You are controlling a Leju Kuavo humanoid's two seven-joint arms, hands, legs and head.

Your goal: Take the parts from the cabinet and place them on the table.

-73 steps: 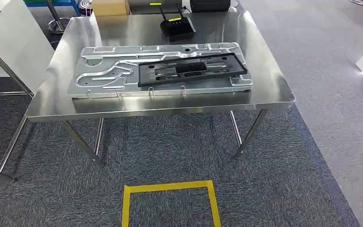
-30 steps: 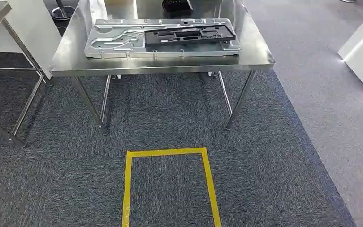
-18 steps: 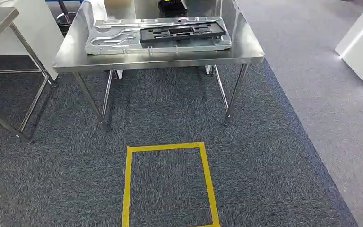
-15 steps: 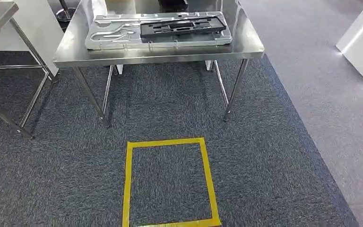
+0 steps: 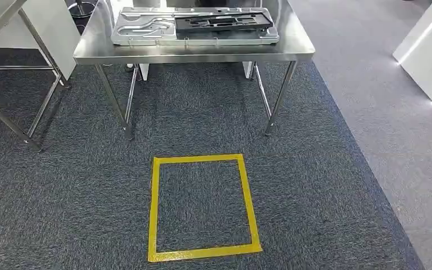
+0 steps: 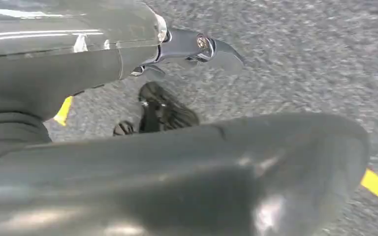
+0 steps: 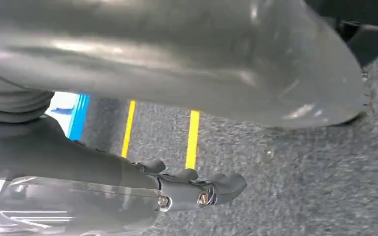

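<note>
the long silver stamped-metal panel lies flat on the stainless steel table, at the far edge of the head view, with the black plastic frame part resting on top of it toward its right end. both parts run their long axis side to side, parallel to the table's near edge. on the dark blue carpet between robot and table is a yellow tape rectangle.

the left hand and the right hand hang at the robot's sides over the carpet, as the wrist views show; the dark fingers look lightly curled and hold nothing, though how wide they are cannot be told.

the parts lie ahead and well apart from both hands, neither arm clearly nearer. i judge these parts placed, so the next fetch lies at the cabinet.
</note>
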